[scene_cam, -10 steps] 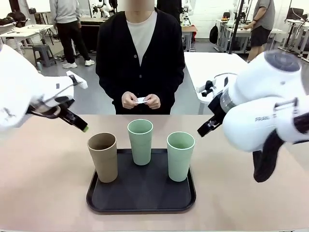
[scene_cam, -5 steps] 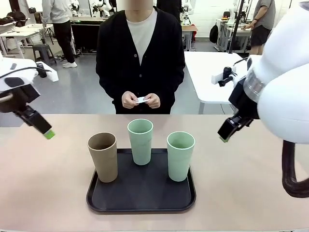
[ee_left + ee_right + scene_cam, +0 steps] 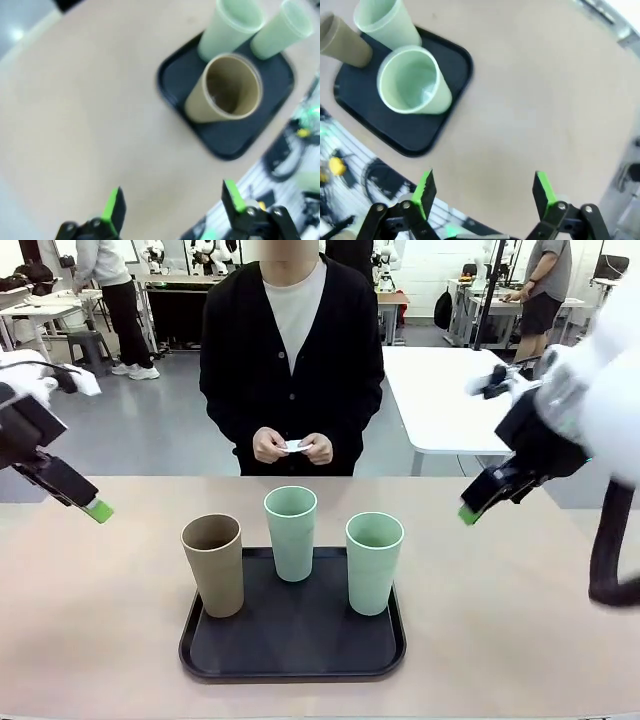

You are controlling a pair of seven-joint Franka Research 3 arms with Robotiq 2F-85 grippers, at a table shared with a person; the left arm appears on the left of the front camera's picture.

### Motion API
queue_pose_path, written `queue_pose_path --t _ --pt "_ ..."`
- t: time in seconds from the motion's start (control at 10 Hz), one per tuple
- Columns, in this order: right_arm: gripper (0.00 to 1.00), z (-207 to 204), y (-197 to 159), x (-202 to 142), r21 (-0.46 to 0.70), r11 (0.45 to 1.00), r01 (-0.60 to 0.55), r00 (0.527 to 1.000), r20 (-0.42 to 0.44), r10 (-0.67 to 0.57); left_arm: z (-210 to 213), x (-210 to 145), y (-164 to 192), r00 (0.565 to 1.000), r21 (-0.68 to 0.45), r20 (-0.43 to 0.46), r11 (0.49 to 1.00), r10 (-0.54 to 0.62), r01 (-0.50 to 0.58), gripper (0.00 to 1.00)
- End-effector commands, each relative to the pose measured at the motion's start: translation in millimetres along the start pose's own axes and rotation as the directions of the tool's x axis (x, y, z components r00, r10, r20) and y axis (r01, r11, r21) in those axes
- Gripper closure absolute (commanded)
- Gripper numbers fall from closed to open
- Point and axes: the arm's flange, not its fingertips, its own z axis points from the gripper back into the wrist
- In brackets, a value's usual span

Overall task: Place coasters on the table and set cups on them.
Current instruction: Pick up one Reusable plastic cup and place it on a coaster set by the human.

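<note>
Small white item [image 3: 291,447] in the person's hands [image 3: 270,448], too tiny for identification; right arm [image 3: 600,400] blurry, partly beyond the edge.

Right of the black tray [image 3: 290,645], your robot's white right arm [image 3: 608,400] trails a black cable [image 3: 603,540]. The left gripper [image 3: 172,195] and right gripper [image 3: 483,182] are black with green pads. Behind the tray, the person [image 3: 290,350] wears a black buttoned cardigan over a white top.
</note>
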Motion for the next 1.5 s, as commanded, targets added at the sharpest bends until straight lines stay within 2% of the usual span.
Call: queue_pose_path --t 0.0,0.1,0.2,0.4,0.5,0.6,0.8,1.0,1.2,1.3,1.4 --pt "0.00 -2.0 -82.6 -32.8 0.595 0.766 0.241 0.929 0.087 -0.360 13.6 -10.5 63.5 0.969 -0.552 0.130 0.827 0.211 -0.106 0.00" --pt "0.00 1.1 -120.6 -50.0 0.713 0.639 0.287 0.882 0.064 -0.467 18.7 -19.4 88.5 0.946 -0.649 0.140 0.749 0.292 -0.136 0.00" --pt "0.00 1.6 -150.7 -69.5 0.771 0.551 0.321 0.840 0.037 -0.541 18.6 -25.3 114.4 0.927 -0.696 0.092 0.689 0.363 -0.201 0.00" --pt "0.00 0.8 -188.8 -105.0 0.829 0.434 0.353 0.786 -0.011 -0.618 9.0 -44.9 150.2 0.843 -0.755 0.047 0.572 0.535 -0.321 0.00" --pt "0.00 2.2 -196.2 -117.3 0.850 0.402 0.341 0.782 -0.019 -0.623 13.9 -55.9 163.4 0.818 -0.759 0.029 0.545 0.574 -0.356 0.00" --pt "0.00 6.4 -202.7 -129.9 0.855 0.391 0.340 0.785 -0.029 -0.619 15.0 -61.2 170.2 0.808 -0.747 0.001 0.538 0.590 -0.391 0.00" --pt "0.00 11.5 -217.1 -153.3 0.852 0.369 0.371 0.754 -0.044 -0.655 9.8 -74.7 182.7 0.769 -0.740 -0.037 0.499 0.638 -0.450 0.00" --pt "0.00 10.5 -223.3 -166.0 0.850 0.353 0.391 0.734 -0.057 -0.677 7.7 -81.7 187.0 0.751 -0.740 -0.059 0.476 0.658 -0.475 0.00" --pt "0.00 11.9 -226.1 -171.7 0.848 0.345 0.402 0.720 -0.060 -0.691 9.4 -82.1 182.0 0.749 -0.724 -0.046 0.495 0.661 -0.481 0.00" --pt "0.00 14.4 -222.9 -169.8 0.857 0.351 0.378 0.741 -0.052 -0.670 14.4 -83.4 178.1 0.750 -0.717 -0.035 0.507 0.660 -0.479 0.00" --pt "0.00 8.9 -226.4 -176.5 0.836 0.341 0.429 0.718 -0.087 -0.691 4.1 -84.4 189.0 0.760 -0.721 -0.053 0.503 0.647 -0.478 0.00"
